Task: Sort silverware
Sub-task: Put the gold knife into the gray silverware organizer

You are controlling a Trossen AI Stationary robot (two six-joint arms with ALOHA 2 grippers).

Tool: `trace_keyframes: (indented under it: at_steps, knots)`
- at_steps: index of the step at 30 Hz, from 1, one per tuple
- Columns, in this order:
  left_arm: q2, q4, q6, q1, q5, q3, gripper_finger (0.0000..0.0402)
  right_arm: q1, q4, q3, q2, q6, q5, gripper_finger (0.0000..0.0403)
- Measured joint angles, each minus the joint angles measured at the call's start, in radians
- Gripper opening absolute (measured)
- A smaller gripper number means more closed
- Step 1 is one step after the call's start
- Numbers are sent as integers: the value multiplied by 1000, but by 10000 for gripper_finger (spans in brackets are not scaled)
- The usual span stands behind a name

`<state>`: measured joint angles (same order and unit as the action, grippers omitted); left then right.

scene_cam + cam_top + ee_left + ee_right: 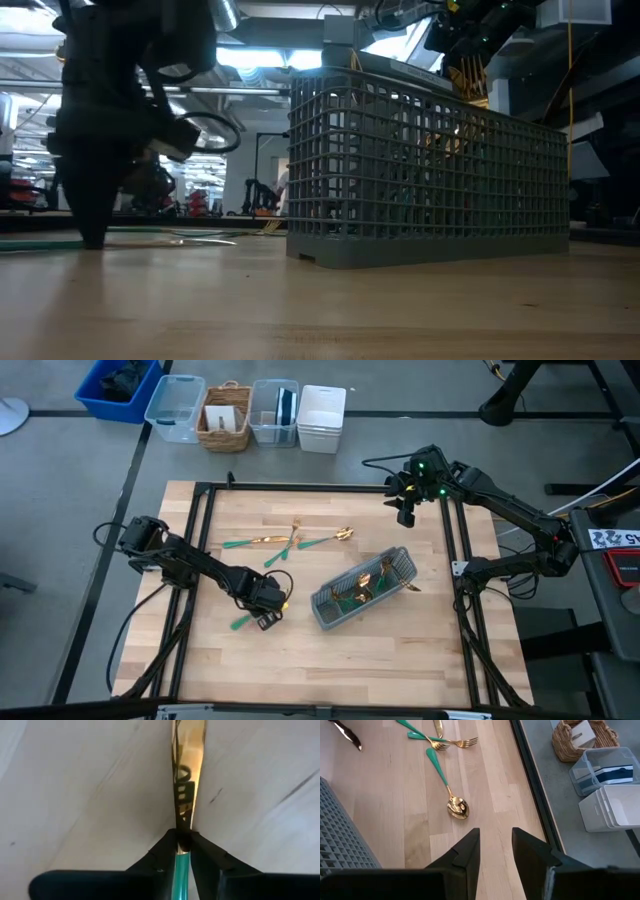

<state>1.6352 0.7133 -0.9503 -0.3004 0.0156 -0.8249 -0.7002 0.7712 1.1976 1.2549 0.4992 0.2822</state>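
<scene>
My left gripper (pixel 268 607) is low at the table's near left, shut on a teal-handled gold knife (pixel 187 770). My right gripper (pixel 407 510) hangs open and empty above the table's far right; its fingers show in the right wrist view (pixel 495 850). A grey slotted caddy (pixel 362 588) lies on the table at the middle right with several gold and teal pieces inside. A knife (pixel 250 542), two forks (pixel 290 538) and a spoon (pixel 328 540) lie flat on the wood at the middle far side. The spoon also shows in the right wrist view (pixel 451 795). My left gripper pinches the knife between its two fingers (pixel 162 852) where the teal handle meets the gold blade (pixel 182 837). The fingers come from above, pointing down, and lie across the knife. The teal handle end (pixel 240 623) sticks out toward the near left, at table level (pixel 40 243).
Black frame rails (pixel 200 560) run along the wooden table's edges. Beyond the far edge stand a blue bin (pixel 118 388), clear bins (pixel 175 408), a wicker basket (pixel 225 418) and a white container (pixel 321 418). Bare wood lies near the front edge.
</scene>
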Motion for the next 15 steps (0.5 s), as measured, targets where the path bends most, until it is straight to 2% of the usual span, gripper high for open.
trace_keyframes:
  at_steps: [5, 12, 15]
  knots:
    - [0, 46, 41, 0, -11, 1, 38, 0, 0, 0, 0, 0, 0, 115]
    - [1, 36, 41, 0, -11, 5, 48, 0, 1, 0, 0, 0, 0, 115]
    - [1, 35, 38, 0, -10, 5, 38, 0, 1, 0, 0, 0, 0, 115]
